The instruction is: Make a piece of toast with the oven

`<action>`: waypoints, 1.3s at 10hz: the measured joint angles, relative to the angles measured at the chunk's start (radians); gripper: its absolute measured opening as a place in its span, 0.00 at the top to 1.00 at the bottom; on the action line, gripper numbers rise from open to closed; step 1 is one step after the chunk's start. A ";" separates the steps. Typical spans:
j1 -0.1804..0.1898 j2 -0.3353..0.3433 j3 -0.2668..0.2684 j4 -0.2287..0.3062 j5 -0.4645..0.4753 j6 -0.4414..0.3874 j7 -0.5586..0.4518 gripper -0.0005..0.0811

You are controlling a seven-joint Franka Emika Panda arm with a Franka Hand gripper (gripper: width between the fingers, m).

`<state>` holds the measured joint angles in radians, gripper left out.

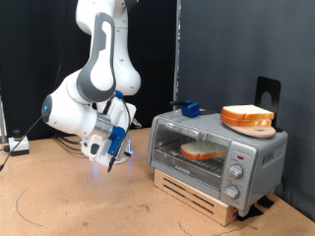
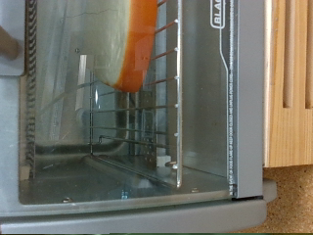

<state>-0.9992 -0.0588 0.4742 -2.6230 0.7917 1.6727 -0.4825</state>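
A brown table (image 1: 79, 197) before dark curtains is bearing the oven (image 1: 217, 152), door shut on the piece of toast (image 1: 202, 151). The gripper (image 1: 110, 157) is hovering beside it; finger spacing is unclear.

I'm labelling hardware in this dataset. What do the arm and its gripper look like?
The arm is glossy white with rounded, bulbous links and dark grey joint bands. A small blue light glows on its lower housing. The gripper is white with blue parts at the fingers and a cable alongside.
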 joint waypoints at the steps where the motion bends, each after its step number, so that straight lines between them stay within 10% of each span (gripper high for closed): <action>1: 0.002 0.006 0.005 0.008 0.033 -0.009 0.001 0.01; 4: 0.013 0.130 0.031 0.143 0.026 -0.156 0.085 0.01; 8: 0.045 0.198 0.066 0.193 0.203 0.114 0.105 0.01; 13: 0.059 0.345 0.070 0.347 0.113 -0.105 0.128 0.01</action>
<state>-0.9404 0.2858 0.5446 -2.2757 0.9051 1.5673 -0.3545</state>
